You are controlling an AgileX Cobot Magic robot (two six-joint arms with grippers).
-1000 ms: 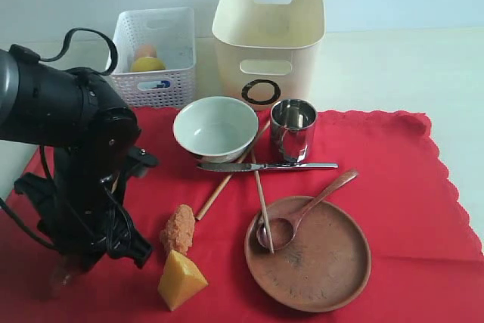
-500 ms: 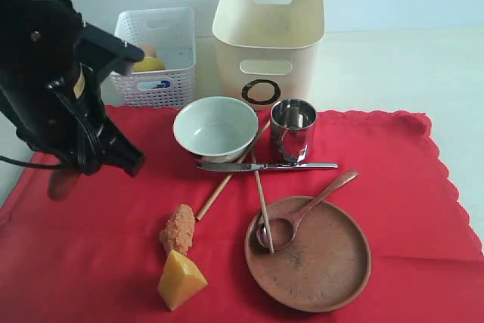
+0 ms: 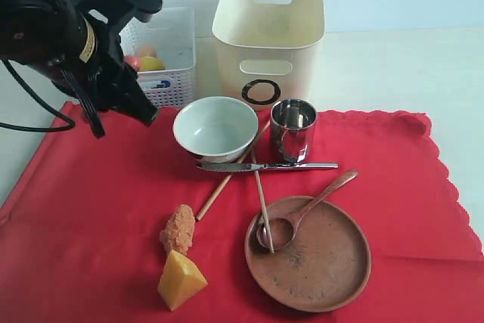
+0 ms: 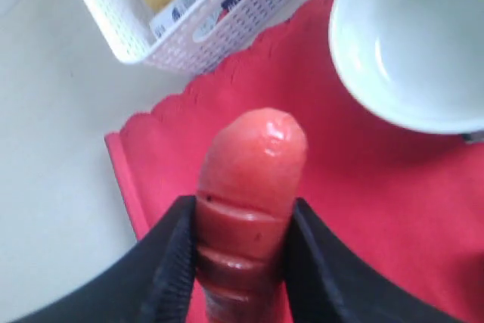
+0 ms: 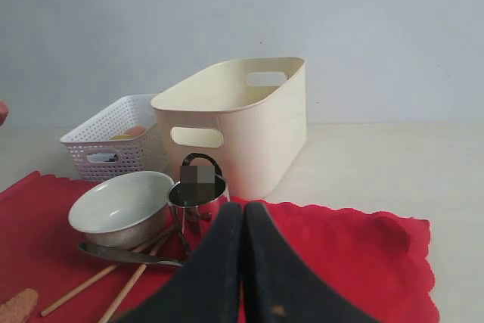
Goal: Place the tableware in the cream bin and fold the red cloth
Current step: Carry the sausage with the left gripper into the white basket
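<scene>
Bins stand at the desk's (image 3: 393,66) far side. The cream bin (image 3: 268,39) sits at 12 o'clock of the red cloth (image 3: 98,209), and nothing shows inside it from here. The white perforated basket (image 3: 170,73) is at 11 o'clock and holds a lemon (image 3: 150,64) and an egg (image 3: 145,51).

On the cloth there is one bowl (image 3: 215,128), empty, just in front of the bin. One steel cup (image 3: 293,128) stands at the bowl's 3 o'clock, and one knife (image 3: 266,166) lies just in front of both. Two chopsticks (image 3: 260,198) lie crossed under the knife. One spoon (image 3: 302,213) rests in the one wooden plate (image 3: 325,262) at 5 o'clock. At 7 o'clock are one cheese wedge (image 3: 180,280) and one breaded piece (image 3: 178,228).

The left fingers (image 4: 180,259) grasp a sausage (image 4: 249,187), raised over the cloth's scalloped corner near the basket. The right fingers (image 5: 236,240) are clenched with nothing between them.

The cloth lies bare at 9 o'clock. Bare desk lies beyond its scalloped edge at 3 o'clock.
</scene>
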